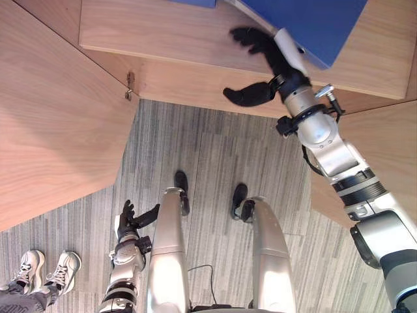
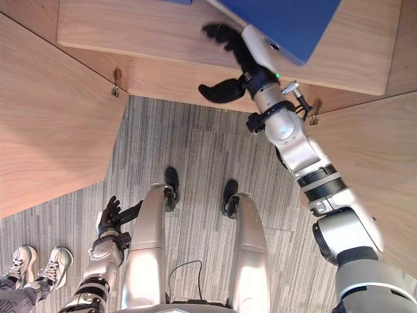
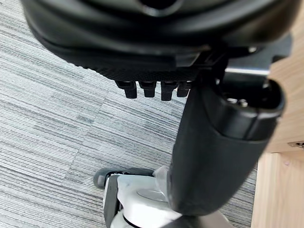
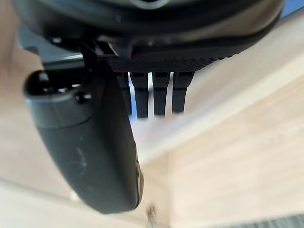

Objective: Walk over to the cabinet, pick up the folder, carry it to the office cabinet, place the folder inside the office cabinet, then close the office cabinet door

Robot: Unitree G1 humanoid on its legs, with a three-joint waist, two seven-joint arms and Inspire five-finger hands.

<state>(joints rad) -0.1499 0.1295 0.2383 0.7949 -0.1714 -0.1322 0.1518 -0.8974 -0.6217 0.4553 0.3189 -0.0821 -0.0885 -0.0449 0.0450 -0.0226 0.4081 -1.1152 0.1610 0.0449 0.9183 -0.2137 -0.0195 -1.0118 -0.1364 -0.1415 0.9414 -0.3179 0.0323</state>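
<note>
The office cabinet's wooden shelf [image 1: 163,32] spans 12 o'clock, with one open door [image 1: 52,130] at 9 o'clock and another [image 1: 384,143] at 3 o'clock flanking grey striped carpet [image 1: 208,150]. The blue folder [image 1: 313,23] lies flat on the shelf at 1 o'clock, one corner pointing to 5 o'clock; its long axis cannot be told. The right hand [image 1: 270,62] is just beside its near edge, fingers spread, thumb apart, holding nothing. The left hand [image 1: 130,222] hangs relaxed at 7 o'clock, near a person's white shoes [image 1: 45,267].
</note>
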